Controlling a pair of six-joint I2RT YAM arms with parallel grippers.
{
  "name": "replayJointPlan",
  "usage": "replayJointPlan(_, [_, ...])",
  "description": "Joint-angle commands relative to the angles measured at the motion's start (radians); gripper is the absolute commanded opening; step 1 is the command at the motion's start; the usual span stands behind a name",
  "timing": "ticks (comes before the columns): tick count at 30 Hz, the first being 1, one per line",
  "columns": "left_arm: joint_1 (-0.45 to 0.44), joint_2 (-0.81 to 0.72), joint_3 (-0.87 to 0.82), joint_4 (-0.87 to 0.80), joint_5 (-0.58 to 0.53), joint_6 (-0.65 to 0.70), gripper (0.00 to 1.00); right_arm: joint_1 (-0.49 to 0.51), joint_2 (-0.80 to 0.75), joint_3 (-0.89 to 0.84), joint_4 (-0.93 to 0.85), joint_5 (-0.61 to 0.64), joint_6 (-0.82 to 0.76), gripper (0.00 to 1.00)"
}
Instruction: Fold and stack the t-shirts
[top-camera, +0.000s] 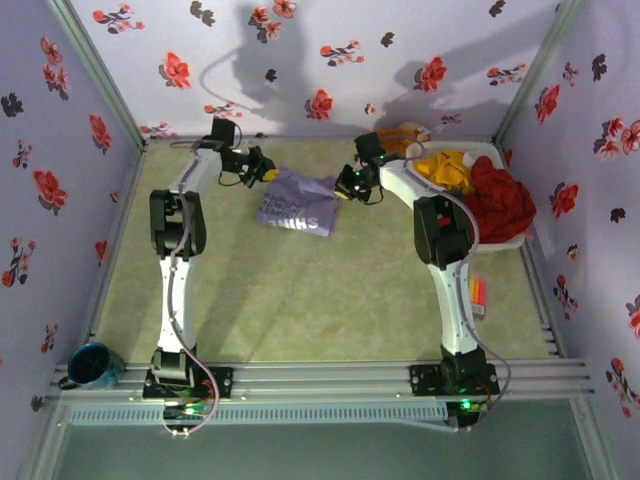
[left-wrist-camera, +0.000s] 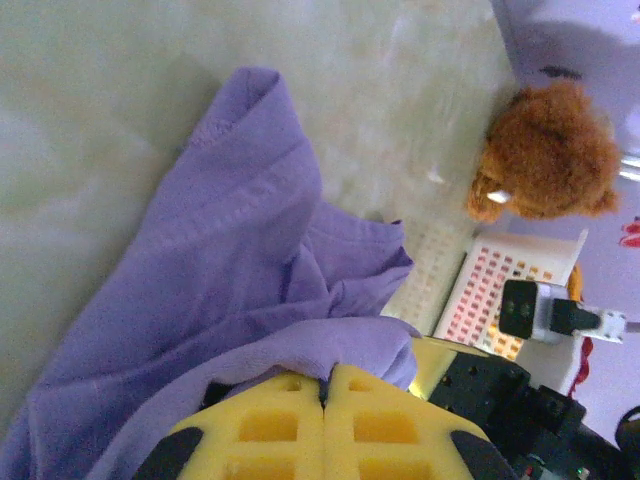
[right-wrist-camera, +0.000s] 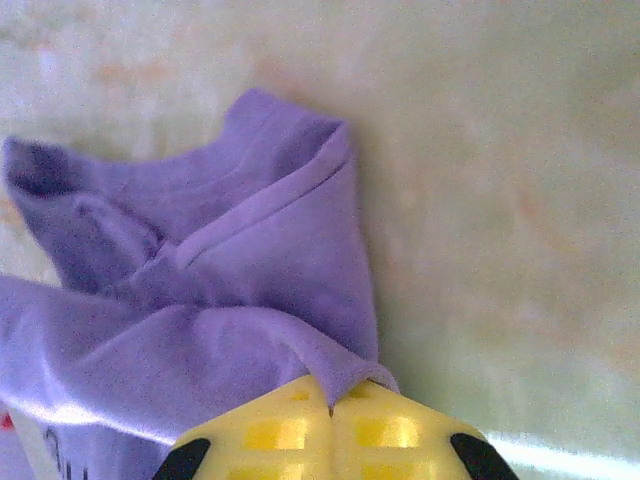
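T-shirts (top-camera: 295, 207) total three: purple tee (left-wrist-camera: 230, 290), red tee (top-camera: 502, 200), orange-yellow tee (top-camera: 447, 167).

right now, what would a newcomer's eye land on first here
The lavender t-shirt lies mostly flat on the table, its far edge pinched by the left fingers and the right fingers. Behind on the right, a red tee and an orange-yellow tee heap in the white basket.

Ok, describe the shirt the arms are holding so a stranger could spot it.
Look at the far middle of the green table, between the left end effector and right end effector. The lavender t-shirt lies mostly flat there, white lettering showing. It is the one shirt outside the white basket, which holds the red shirt and yellow shirt.
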Motion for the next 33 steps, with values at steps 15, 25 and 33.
replayJointPlan(15, [0.042, -0.246, -0.208, 0.14, -0.032, -0.039, 0.34, 0.017, -0.179, 0.055, -0.188, 0.017, -0.113, 0.54])
replayJointPlan(25, [-0.036, -0.305, -0.565, 0.233, -0.104, 0.022, 0.11, 0.115, -0.085, -0.042, -0.091, -0.053, -0.043, 0.26])
replayJointPlan(33, [-0.088, -0.375, -0.735, 0.146, -0.221, 0.134, 0.14, 0.149, -0.131, -0.253, -0.069, -0.011, -0.045, 0.24])
